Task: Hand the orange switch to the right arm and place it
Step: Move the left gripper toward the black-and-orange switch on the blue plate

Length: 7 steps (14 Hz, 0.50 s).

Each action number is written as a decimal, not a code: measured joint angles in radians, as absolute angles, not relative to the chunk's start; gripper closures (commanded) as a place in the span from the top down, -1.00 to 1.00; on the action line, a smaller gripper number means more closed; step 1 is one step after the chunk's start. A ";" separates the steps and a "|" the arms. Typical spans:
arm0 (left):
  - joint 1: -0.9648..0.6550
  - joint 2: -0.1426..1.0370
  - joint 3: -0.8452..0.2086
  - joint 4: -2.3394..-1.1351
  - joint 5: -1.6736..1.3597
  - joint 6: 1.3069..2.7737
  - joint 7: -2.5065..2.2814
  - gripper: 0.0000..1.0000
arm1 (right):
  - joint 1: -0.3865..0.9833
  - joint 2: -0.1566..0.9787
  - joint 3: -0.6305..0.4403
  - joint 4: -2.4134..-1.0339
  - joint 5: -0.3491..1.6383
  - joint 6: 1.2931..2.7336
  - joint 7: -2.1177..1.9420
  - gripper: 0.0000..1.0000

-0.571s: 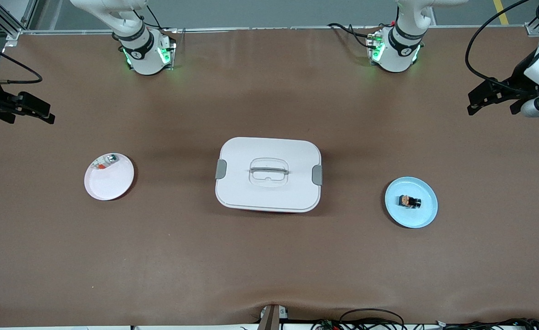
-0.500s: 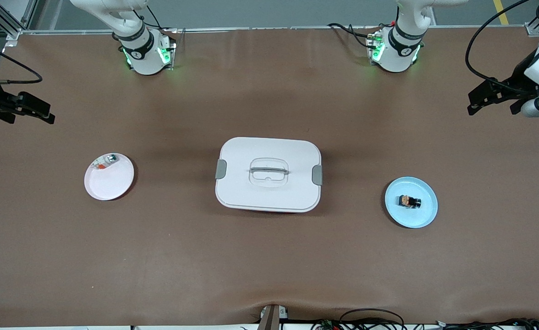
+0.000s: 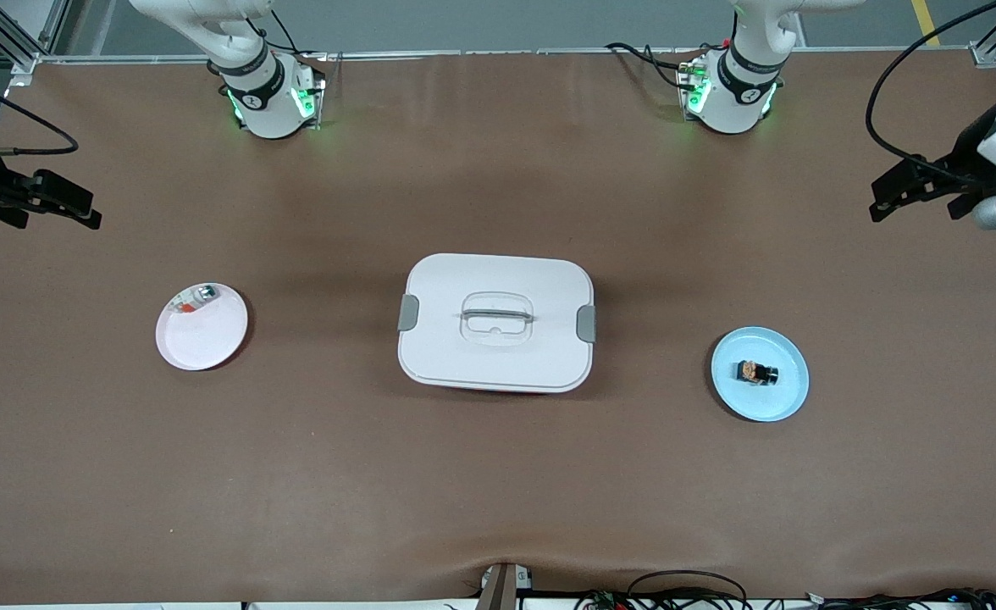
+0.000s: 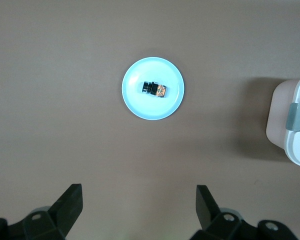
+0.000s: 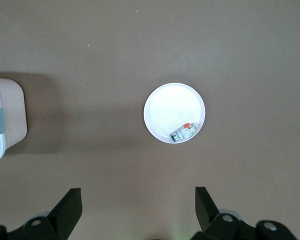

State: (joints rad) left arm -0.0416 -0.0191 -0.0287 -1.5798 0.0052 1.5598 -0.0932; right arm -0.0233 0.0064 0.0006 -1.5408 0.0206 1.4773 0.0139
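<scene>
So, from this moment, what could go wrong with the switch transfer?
1. The orange switch is tiny and lies on its side in the blue plate; the open left gripper, up by the table's edge, may pinch badly or push the plate.
2. The closed white box sits between the arms; a low handover to the right gripper could hit it.

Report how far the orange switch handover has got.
Nothing is done yet. The orange switch lies on the blue plate. The left gripper hangs open, high over the table; the right gripper waits open. Pickup, handover and placing remain.
</scene>
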 measured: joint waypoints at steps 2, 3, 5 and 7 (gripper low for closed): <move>-0.038 0.030 -0.029 -1.569 0.005 1.575 -0.093 1.00 | -0.023 0.006 0.001 -1.541 0.021 1.477 0.014 1.00; -0.035 0.057 -0.029 -1.569 0.005 1.602 -0.093 1.00 | -0.023 0.006 0.001 -1.541 0.021 1.477 0.014 1.00; -0.027 0.114 -0.029 -1.583 0.005 1.679 -0.086 1.00 | -0.023 0.006 0.001 -1.541 0.021 1.477 0.014 1.00; -0.025 0.155 -0.029 -1.618 0.008 1.762 -0.077 1.00 | -0.023 0.006 0.002 -1.541 0.021 1.477 0.014 1.00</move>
